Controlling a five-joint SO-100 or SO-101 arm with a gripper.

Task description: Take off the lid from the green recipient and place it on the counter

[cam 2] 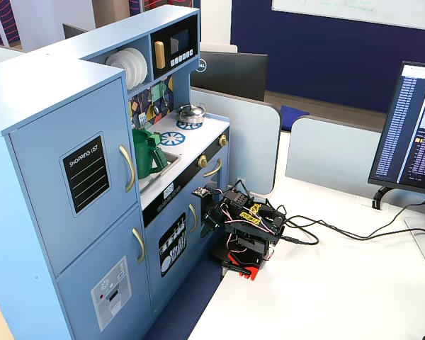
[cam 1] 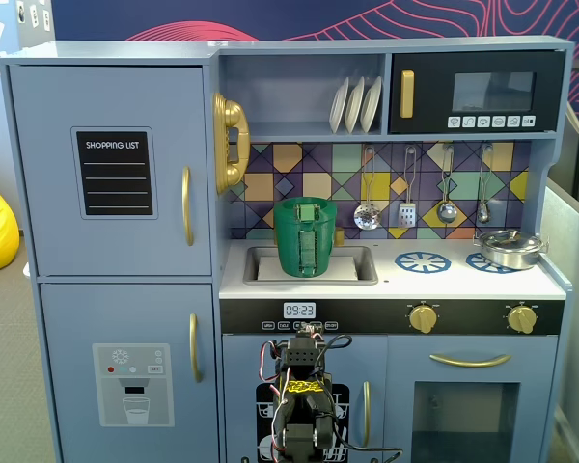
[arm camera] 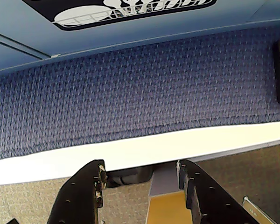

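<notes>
Green recipient stands upright in the recessed sink of the white counter, one lid closed on its rim. One steel pot sits on the right of two blue burner rings. Three white plates lean on the shelf. Beyond, a white desk carries one monitor. Low before the cabinet, the gripper points at blue carpet, jaws apart and empty.

The tabletop is the toy kitchen's white worktop. A recessed sink sits in it, with the green recipient standing upright inside. Right of the sink are two blue burner rings; the steel pot rests on the farther one.
</notes>
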